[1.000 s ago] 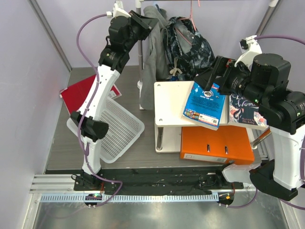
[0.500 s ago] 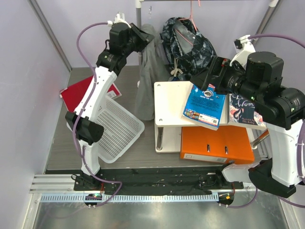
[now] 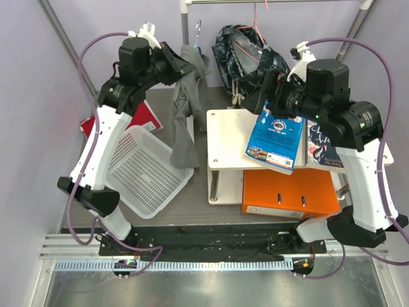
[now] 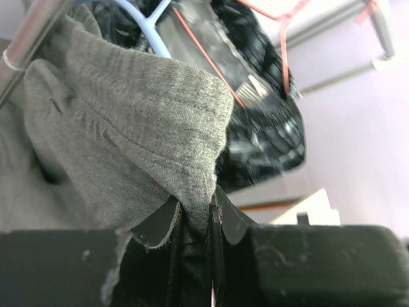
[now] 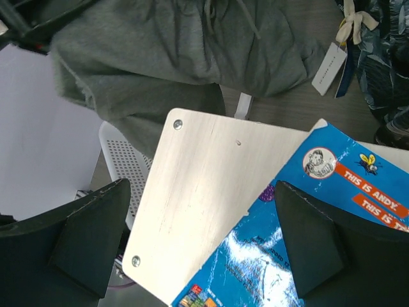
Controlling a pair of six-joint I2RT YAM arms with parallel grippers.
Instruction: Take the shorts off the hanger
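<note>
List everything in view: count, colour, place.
camo garment: 1, camo, on hanger, back
hanger: 1, pink, holding camo garment
shorts: 1, grey, back left
blue hanger: 1, light-blue, by shorts
basket: 1, white, table left
red folder: 1, red, behind basket
shelf: 1, white, table centre
blue book: 1, blue, on shelf
dark book: 1, dark, shelf right
binder: 1, orange, under shelf
left claw: 1, black, shut on shorts
right claw: 1, black, open over shelf

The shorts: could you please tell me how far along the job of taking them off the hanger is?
Under way: the shorts are off the rail, still on the blue hanger. In hand, the left fingers pinch the grey shorts, while the right fingers stand open near the white shelf. Left: keep hold of the shorts and bring them to the right fingers.
</note>
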